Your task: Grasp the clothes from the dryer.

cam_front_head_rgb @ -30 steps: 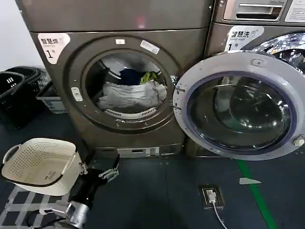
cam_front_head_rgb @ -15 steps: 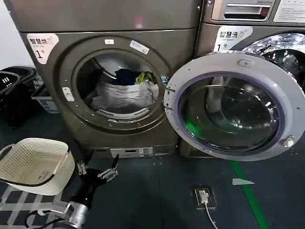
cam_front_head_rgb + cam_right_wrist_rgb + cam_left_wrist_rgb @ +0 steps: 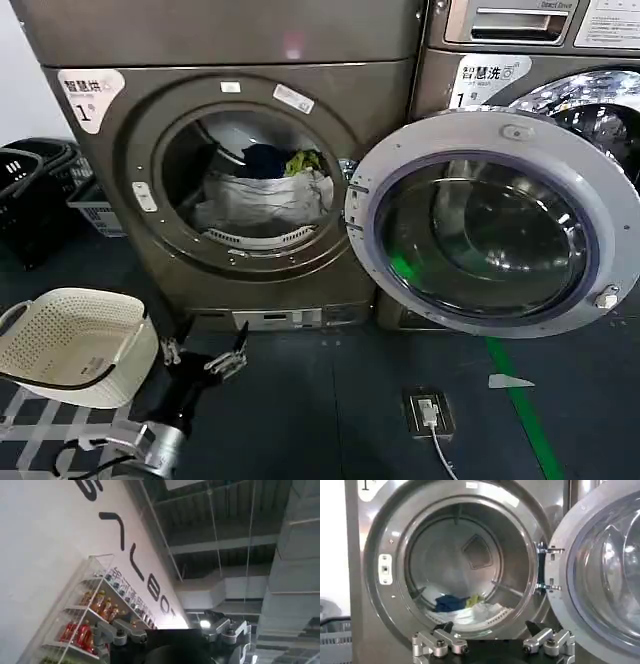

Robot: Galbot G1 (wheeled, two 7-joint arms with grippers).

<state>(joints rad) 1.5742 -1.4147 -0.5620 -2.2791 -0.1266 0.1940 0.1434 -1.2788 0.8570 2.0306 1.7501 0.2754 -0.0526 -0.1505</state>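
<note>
Left end effector [image 3: 205,352] is held up in front of the dryer [image 3: 120,190], level with the porthole, with a white perforated basket [image 3: 75,345] on the floor; its two fingers stand apart and empty. In the left wrist view the same end effector [image 3: 492,642] points straight at the open drum. Right end effector [image 3: 175,636] is raised and turned away toward a wall and a rack of bottles [image 3: 95,615]; its fingers also stand apart, and it takes no part in the work.

Clothes [image 3: 262,197] lie at the bottom of the drum: whitish-grey cloth at the front, a dark navy piece and a small yellow-green piece behind it. Nothing has been grasped yet.

Risks noted:
- Approach starts level with the porthole, so the arm need not rise before it goes in. A reach that dips could strike the dark ring or the lower lip.
- Door [image 3: 490,220] is swung open to the right of the opening, its hinge close to the rim. A wide entry from that side could catch it.
- Heap is soft and layered. A shallow pinch would probably lift only the top sheet and leave the navy and yellow-green pieces behind.
- Cloth may snag on the drum's ribbed edge on the way out.
</note>
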